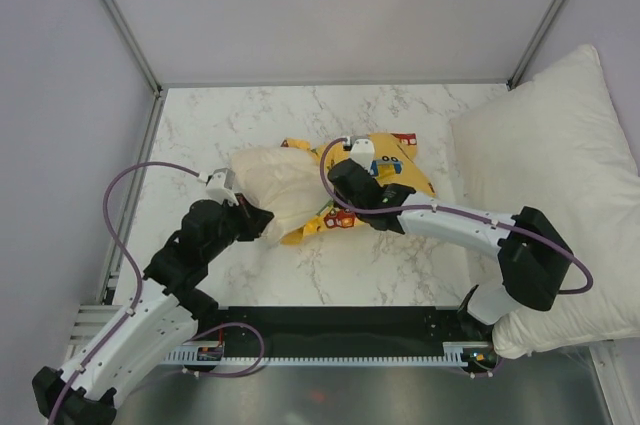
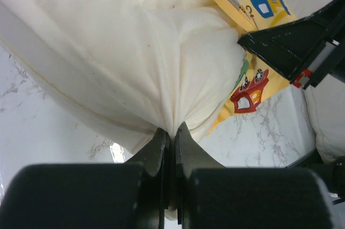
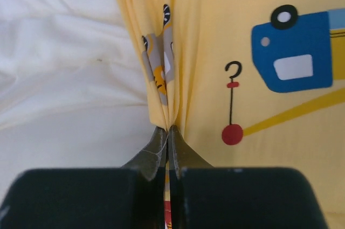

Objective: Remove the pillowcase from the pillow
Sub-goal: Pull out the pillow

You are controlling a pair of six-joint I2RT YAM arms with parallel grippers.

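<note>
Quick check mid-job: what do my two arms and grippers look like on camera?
The left arm and right arm have white link shells and black joint housings, each trailed by a looping purple cable. The left gripper and right gripper are black, with two tapered, wedge-shaped fingers.

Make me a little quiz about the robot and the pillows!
1. Fill in: the white pillow lies on the robot's ___ side.
2. True or false: the left gripper is pinching the cream pillow.
3. Pick one: what is the right gripper holding? A the pillowcase; B the white pillow; C nothing.
Key: 1 right; 2 true; 3 A.
</note>
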